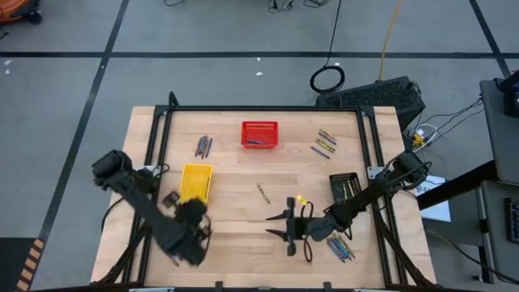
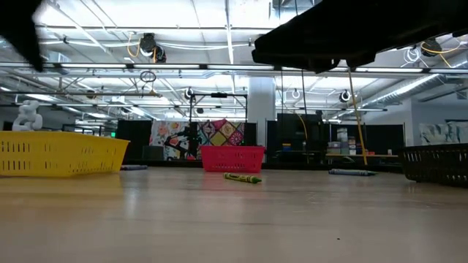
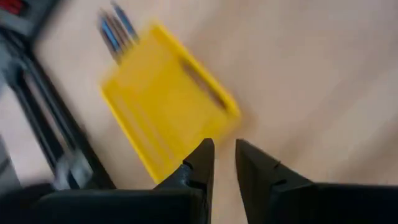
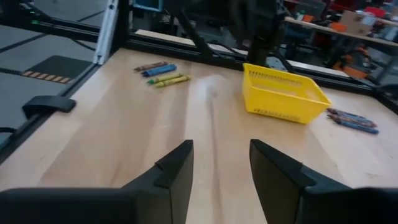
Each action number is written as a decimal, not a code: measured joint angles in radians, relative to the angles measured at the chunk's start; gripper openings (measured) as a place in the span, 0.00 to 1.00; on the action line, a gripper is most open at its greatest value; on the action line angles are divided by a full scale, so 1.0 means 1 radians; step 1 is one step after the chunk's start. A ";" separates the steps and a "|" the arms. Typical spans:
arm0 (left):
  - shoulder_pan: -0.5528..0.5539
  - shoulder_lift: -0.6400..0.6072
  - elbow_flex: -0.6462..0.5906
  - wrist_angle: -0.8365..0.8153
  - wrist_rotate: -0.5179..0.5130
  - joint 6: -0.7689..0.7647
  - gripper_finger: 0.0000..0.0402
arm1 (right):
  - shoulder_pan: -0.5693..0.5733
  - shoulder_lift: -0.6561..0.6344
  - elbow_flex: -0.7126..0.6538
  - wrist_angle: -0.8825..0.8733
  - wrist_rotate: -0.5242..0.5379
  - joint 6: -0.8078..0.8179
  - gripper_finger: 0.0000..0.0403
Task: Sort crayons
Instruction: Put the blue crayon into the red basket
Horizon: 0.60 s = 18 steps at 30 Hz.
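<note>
Wooden table [image 1: 243,203], scattered crayons [image 1: 326,143]

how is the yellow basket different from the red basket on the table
The yellow basket is bright yellow and longer; the red basket is red and squarer. In the high view the yellow basket sits on the table's left side, close to the left arm, while the red basket sits at the far edge near the middle. The red basket holds a dark crayon; a brownish one shows in the yellow basket. Both are small mesh baskets standing upright.
</note>
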 joint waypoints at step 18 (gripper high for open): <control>0.942 -0.154 -0.060 0.436 -0.022 1.008 0.37 | 0.039 0.000 0.000 -0.224 0.099 0.219 0.35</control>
